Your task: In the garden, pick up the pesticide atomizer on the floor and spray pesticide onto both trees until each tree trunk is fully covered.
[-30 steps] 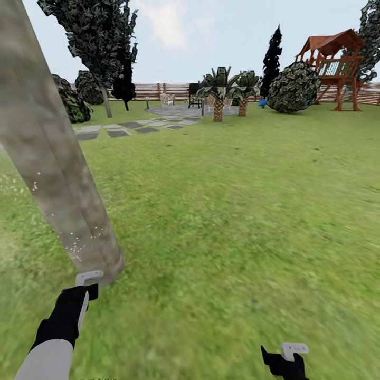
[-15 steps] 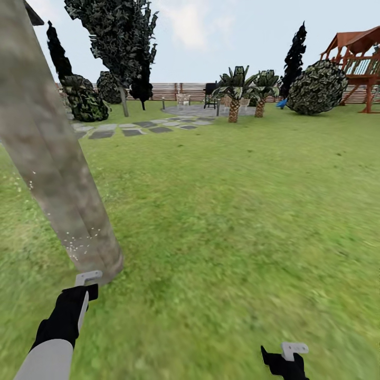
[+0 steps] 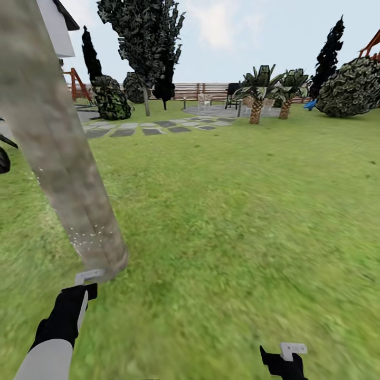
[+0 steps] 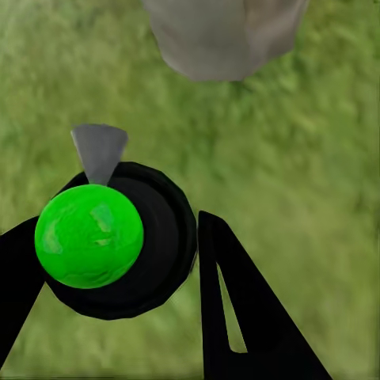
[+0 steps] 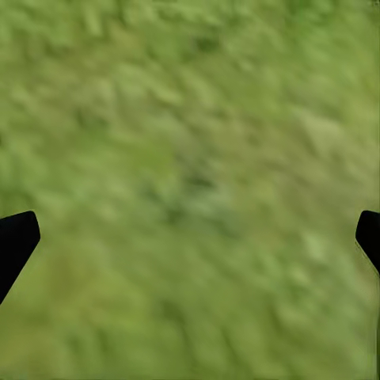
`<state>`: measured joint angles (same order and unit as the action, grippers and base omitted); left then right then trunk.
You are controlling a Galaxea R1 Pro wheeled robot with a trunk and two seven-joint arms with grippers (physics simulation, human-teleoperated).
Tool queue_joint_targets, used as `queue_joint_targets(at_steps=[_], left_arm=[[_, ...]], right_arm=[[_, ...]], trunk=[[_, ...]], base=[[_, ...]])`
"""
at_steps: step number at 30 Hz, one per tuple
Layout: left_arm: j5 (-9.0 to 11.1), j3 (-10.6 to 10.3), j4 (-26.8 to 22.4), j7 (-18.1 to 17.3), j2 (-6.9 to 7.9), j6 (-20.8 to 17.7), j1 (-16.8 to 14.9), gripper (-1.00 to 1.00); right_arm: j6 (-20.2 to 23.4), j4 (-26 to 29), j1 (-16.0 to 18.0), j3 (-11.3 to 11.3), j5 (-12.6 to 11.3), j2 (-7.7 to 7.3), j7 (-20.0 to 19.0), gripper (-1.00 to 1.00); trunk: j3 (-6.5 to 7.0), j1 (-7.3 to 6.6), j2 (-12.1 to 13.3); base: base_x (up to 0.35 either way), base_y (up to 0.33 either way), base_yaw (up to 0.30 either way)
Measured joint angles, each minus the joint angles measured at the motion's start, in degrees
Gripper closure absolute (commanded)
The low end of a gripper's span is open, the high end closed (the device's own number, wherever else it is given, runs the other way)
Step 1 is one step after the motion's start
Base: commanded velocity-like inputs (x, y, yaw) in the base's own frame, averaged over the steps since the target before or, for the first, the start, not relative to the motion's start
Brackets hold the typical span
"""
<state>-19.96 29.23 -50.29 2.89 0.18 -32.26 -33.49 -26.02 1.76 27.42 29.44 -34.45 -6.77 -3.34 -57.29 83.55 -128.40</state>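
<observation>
Left wrist view: the left gripper (image 4: pixel 127 261) clamps the black round-bodied, green-capped pesticide atomizer (image 4: pixel 119 241), lower left, nozzle toward the mottled grey-brown tree trunk (image 4: pixel 226 36) at top. Probably light, rigid, smooth; best held around the body. The right gripper (image 5: pixel 190 237) is spread wide.

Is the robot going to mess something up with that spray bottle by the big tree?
Maybe. The left claw holds the atomizer very near the tree trunk, so it might bump it. White specks show low on the trunk, so higher parts may stay unsprayed. The second tree stands far away across the lawn.
</observation>
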Motion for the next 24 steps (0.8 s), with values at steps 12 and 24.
queue_joint_targets(at_steps=[12,24], left_arm=[[0.34,-5.50,-1.51,-6.16,0.80,-0.21,-0.70,1.00],[-0.66,-9.24,-1.26,-21.89,15.35,-6.51,-8.51,1.00]], right_arm=[[0.00,0.00,0.00,-0.18,-0.18,-0.09,0.17,-1.00],[0.00,0.00,0.00,-0.18,-0.18,-0.16,0.18,-1.00]], trunk=[[0.00,0.00,0.00],[0.00,0.00,0.00]], base=[[0.000,-0.033,0.087],[0.000,0.000,0.000]])
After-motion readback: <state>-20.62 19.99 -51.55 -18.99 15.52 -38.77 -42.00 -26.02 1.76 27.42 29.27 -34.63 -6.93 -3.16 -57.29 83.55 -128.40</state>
